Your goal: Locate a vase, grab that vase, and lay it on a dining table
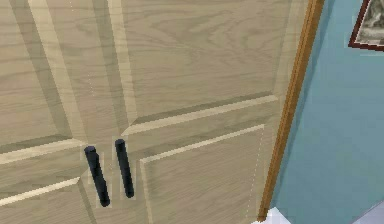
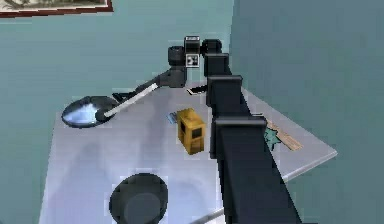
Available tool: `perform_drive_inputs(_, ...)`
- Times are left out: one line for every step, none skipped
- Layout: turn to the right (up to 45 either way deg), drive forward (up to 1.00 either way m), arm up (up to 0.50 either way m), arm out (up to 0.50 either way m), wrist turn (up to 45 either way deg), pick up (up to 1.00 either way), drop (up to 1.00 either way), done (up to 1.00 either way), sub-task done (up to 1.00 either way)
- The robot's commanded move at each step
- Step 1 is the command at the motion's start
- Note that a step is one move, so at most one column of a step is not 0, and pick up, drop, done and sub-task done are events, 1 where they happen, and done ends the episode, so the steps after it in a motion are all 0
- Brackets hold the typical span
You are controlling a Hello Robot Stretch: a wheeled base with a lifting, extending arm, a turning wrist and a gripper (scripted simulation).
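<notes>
Claw [image 2: 172, 62]: at the far end of the arm [image 2: 235, 130], by the stem of the lamp [image 2: 90, 110]. Its grip and load cannot be told.
Vase: not identifiable. A dark round vessel [image 2: 138, 198] at the near edge of the bench [image 2: 70, 165] is the likeliest candidate.
Hazards: a swing could strike and topple the lamp. The arm could sweep the yellow box [image 2: 191, 131] off the bench. The doors [image 1: 150, 90] stand close ahead and would block forward driving.
</notes>
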Motion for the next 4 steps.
perform_drive_inputs(0.0, 0.0, 0.0, 0.0, 45.0, 0.0, 0.0, 0.0, 0.0)
perform_drive_inputs(0.0, 0.0, 0.0, 0.0, 39.0, 0.0, 0.0, 0.0, 0.0)
perform_drive_inputs(0.0, 0.0, -0.24, 0.0, 0.0, 0.0, 0.0, 0.0, 0.0)
perform_drive_inputs(0.0, 0.0, 0.0, 0.0, 0.0, 0.0, 1.0, 0.0, 0.0)
